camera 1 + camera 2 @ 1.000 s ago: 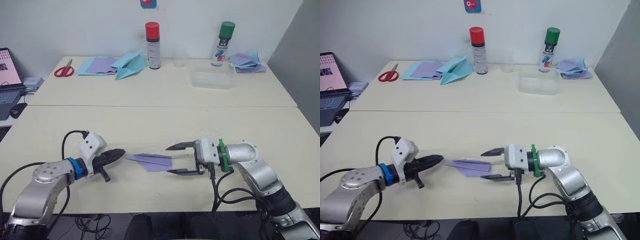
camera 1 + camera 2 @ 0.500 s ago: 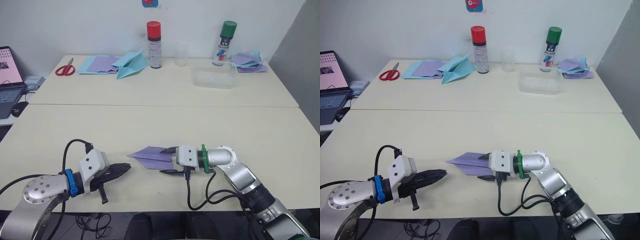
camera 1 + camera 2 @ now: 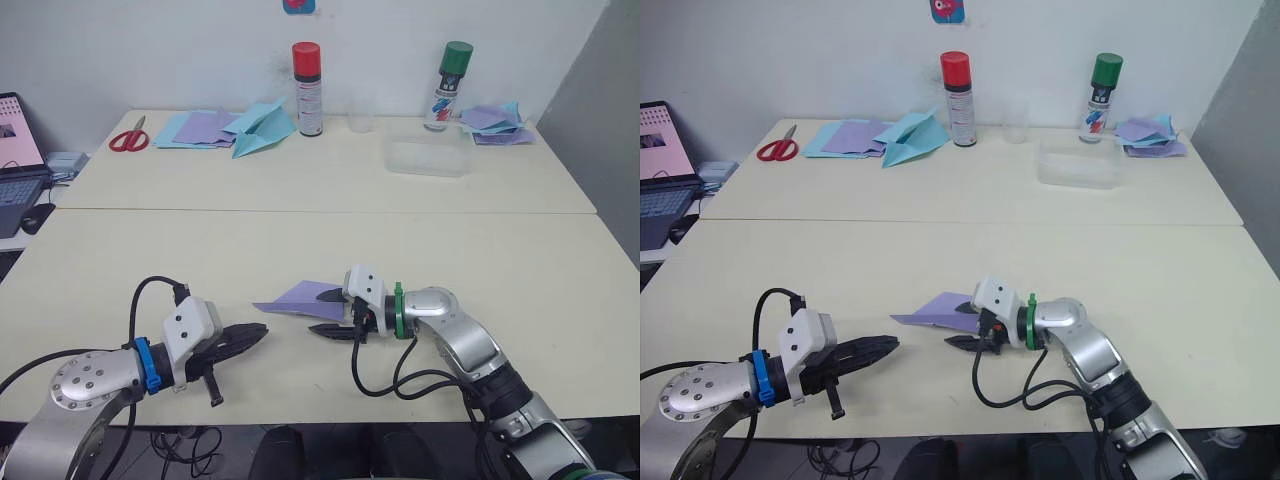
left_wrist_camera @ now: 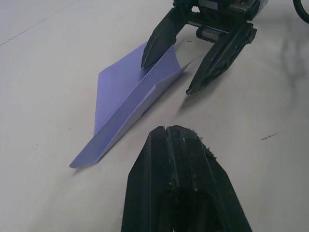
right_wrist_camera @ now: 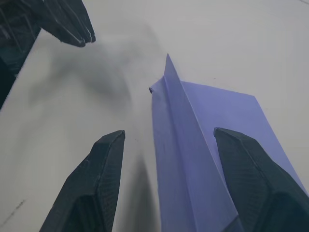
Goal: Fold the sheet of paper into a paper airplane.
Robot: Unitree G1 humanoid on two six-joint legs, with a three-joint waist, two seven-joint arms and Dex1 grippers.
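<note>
So we've got the paper airplane (image 3: 305, 298) lying on the near tabletop (image 3: 150, 250), nose pointing to 9 o'clock, with our right gripper (image 3: 322, 313) at its tail end, fingers spread apart: one finger (image 4: 157, 41) rests on top of the rear flap and the other (image 4: 219, 60) sits on the tabletop just beside the paper, so nothing is actually pinched. Our left gripper (image 3: 262, 331) is clenched with nothing in it, sitting at about 7 o'clock from the plane's nose, near it but not touching. Way back at 12 o'clock there's a red-capped can (image 3: 306, 88) and a blue plane (image 3: 259, 128).
</note>
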